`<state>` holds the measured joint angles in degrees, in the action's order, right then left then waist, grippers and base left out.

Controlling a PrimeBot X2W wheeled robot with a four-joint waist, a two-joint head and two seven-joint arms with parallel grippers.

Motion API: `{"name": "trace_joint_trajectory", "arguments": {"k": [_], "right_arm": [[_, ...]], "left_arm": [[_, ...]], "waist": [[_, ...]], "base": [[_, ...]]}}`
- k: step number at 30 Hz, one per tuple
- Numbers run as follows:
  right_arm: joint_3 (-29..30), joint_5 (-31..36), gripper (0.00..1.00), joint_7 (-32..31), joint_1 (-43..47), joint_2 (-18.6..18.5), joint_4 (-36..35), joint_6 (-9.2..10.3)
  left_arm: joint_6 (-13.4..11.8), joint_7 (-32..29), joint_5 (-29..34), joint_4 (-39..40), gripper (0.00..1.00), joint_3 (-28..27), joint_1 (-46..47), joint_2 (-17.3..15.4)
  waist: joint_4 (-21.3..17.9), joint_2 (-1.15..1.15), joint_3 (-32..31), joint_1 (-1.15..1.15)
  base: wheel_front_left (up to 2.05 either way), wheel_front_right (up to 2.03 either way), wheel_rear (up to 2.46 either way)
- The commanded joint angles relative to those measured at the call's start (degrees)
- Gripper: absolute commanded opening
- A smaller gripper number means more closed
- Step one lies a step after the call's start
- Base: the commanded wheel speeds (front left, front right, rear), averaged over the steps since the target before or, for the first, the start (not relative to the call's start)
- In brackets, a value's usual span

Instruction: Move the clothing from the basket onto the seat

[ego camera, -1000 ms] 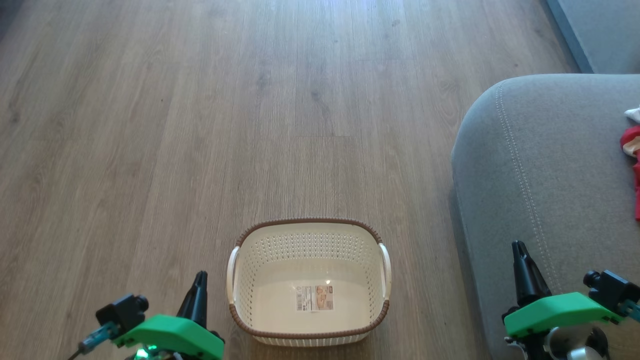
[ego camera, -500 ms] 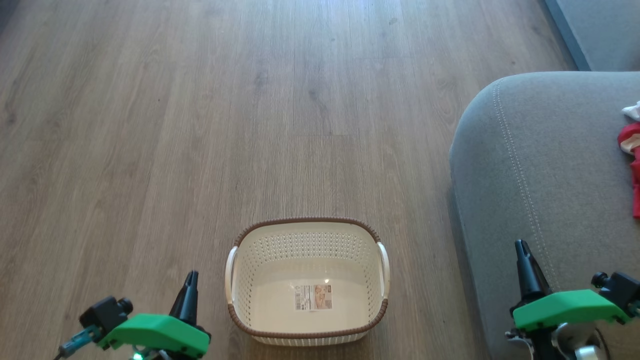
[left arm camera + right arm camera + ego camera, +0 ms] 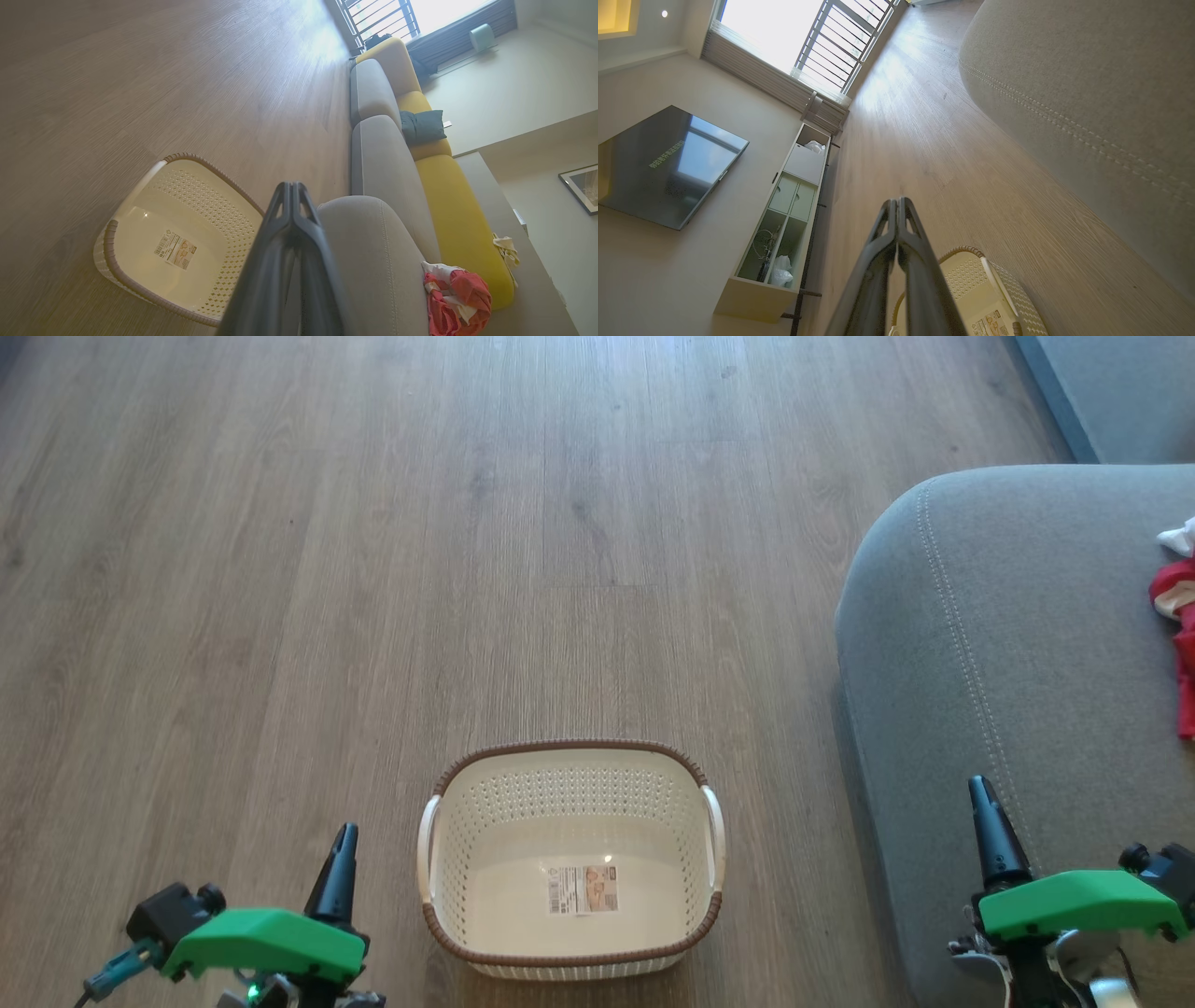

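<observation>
Clothing [image 3: 1174, 581] is seen lying on the seat [image 3: 1008, 644], a crumpled red-and-white heap near the right edge of the head view and well apart from the basket [image 3: 569, 745]. The basket is found standing on the wooden floor [image 3: 467, 569] near the seat's rounded corner. Nothing but a printed sticker [image 3: 583, 889] is seen on its bottom, and no garment is draped over its rim or handles. The left end effector [image 3: 346, 831] is held clenched and empty above the floor to the left of the basket. The right end effector [image 3: 979, 786] is likewise clenched on nothing, poised over the front edge of the seat. In both wrist views the dark fingers [image 3: 280, 242] are pressed together along their length. The transfer is therefore judged finished as far as can be told — whether both garments are in the heap cannot be settled, since it is bunched and partly cut off. At most, parking of the arms is judged to remain.
</observation>
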<state>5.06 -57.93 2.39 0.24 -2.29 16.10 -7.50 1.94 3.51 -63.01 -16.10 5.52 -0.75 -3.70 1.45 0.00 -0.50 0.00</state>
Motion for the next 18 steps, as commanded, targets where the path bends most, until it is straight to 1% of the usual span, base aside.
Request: {"name": "trace_joint_trajectory", "arguments": {"k": [1,18], "right_arm": [[-0.47,-1.78,0.00,-0.63,-3.48,-0.45,-2.01,0.00],[0.16,-12.38,0.00,-3.33,-4.44,-0.50,-2.03,0.00]], "left_arm": [[0.70,-0.46,-1.61,1.85,0.00,-1.78,3.39,-0.57],[2.28,-3.09,-11.11,1.94,0.00,-4.53,4.49,-0.55]], "waist": [[-0.04,0.00,0.02,0.00],[-0.50,0.00,0.23,0.00]], "base": [[0.00,0.00,0.00],[0.00,0.00,0.00]]}}
